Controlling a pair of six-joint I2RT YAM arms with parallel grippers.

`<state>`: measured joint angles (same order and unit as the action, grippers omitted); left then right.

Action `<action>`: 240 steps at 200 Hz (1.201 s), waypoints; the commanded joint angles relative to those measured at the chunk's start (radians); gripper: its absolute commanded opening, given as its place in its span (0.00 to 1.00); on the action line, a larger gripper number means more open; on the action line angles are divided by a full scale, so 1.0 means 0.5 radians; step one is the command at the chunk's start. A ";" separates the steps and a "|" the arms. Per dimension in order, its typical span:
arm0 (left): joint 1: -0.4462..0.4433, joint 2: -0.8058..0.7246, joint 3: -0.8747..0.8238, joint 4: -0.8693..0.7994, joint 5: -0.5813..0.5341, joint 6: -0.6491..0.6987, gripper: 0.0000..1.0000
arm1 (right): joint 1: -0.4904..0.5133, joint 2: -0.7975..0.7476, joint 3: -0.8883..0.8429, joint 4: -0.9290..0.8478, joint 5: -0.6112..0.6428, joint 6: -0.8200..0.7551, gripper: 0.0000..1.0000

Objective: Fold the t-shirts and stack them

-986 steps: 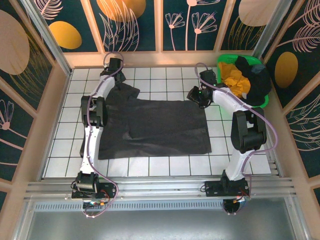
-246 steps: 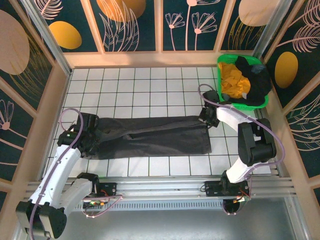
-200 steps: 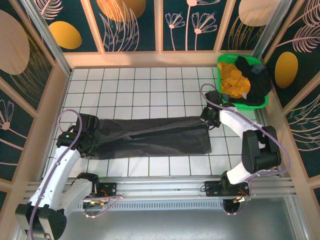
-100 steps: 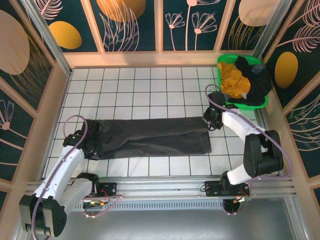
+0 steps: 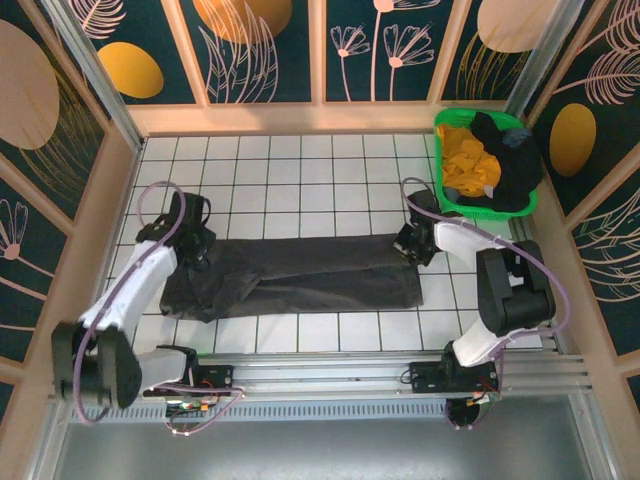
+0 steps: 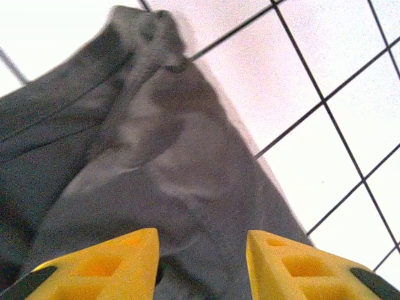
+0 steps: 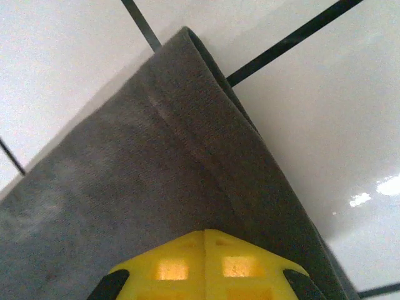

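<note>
Charcoal t-shirt (image 5: 300, 270) was spread wide across the tiles a few seconds back. Now its far half is pulled over the near half, leaving a long narrow band between the two claws.

Left claw (image 5: 196, 258) has swung from the band's near-left corner up to its far-left end. Its fingers have parted: in the wrist view the left claw (image 6: 200, 240) is partly open with a clear gap and nothing between the tips. The t-shirt (image 6: 156, 156) lies rumpled just ahead of and below the tips, so the cloth reads as let go on that side.

Right claw (image 5: 408, 245) has moved down and sits at the band's right end. In the wrist view the right claw (image 7: 204, 240) has its tips fully together. The folded corner of the t-shirt (image 7: 156, 175) runs out from right under them. Can't tell whether a thin layer is pinched or the claw just rests on it.

Meaning for the task: the first lengthwise fold looks done, early stage. The left end is bunched and probably needs smoothing. Cross folds still have to bring the band down to a small rectangle.

Well off to the right claw's far side, the green basket (image 5: 441, 126) has a mustard-yellow tee (image 5: 468, 165) and a black tee (image 5: 508, 172) in it, unfolded. No stack on the tiled surface (image 5: 300, 170) yet.
</note>
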<state>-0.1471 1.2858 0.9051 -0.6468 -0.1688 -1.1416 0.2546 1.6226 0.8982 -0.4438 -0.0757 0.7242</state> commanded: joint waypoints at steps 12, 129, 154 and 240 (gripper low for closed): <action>0.198 0.492 -0.001 0.408 0.228 0.170 0.32 | -0.039 0.152 0.015 -0.020 0.041 0.044 0.06; 0.697 1.437 0.657 0.538 0.631 0.661 0.34 | -0.175 0.757 0.673 -0.097 0.059 -0.107 0.20; 0.690 1.365 0.881 0.542 0.629 0.679 0.39 | -0.183 0.845 1.006 -0.159 0.052 -0.249 0.22; 0.337 0.915 0.356 0.824 1.091 1.088 0.45 | 0.136 0.276 0.673 0.165 -0.432 -0.398 0.48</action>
<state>0.0563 1.6798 1.1290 -0.2874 0.2573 -0.6991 0.2832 1.8080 1.2987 -0.3969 -0.1795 0.5259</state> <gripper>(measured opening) 0.453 0.481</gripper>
